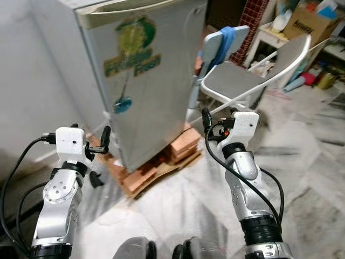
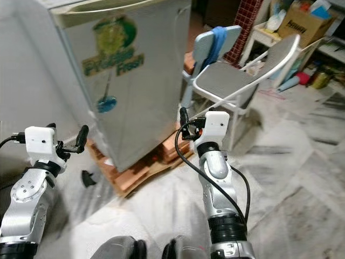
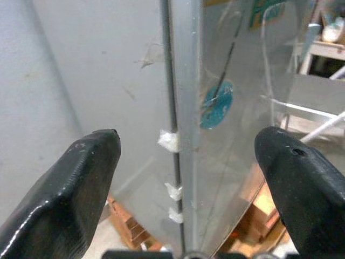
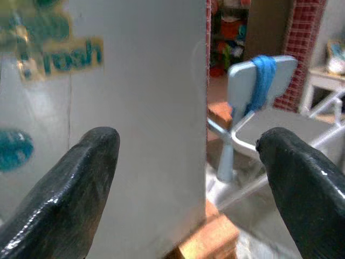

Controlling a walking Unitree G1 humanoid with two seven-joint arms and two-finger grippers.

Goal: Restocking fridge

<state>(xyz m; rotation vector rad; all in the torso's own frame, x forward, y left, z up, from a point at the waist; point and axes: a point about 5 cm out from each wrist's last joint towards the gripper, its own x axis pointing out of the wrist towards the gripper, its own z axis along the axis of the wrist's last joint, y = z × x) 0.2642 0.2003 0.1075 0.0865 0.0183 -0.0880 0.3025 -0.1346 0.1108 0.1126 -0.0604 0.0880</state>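
A grey fridge (image 1: 145,81) stands before me with its door shut, bearing a green sticker (image 1: 132,46) and a small blue one (image 1: 122,104). It rests on bricks and a board (image 1: 161,162). My left gripper (image 1: 91,132) is raised at the fridge's lower left corner, open and holding nothing. In the left wrist view its fingers (image 3: 81,178) frame the seam (image 3: 172,108) between the fridge's side and door. My right gripper (image 1: 220,116) is up by the fridge's right front corner, also open and holding nothing. The right wrist view looks at the fridge's front (image 4: 145,108).
A grey folding chair and a light-blue chair with a blue cloth (image 1: 229,40) over its back stand close to the fridge's right. A white wall (image 1: 32,81) runs on the left. Boxes and clutter (image 1: 310,21) fill the far right. A small black object (image 1: 96,179) lies on the floor.
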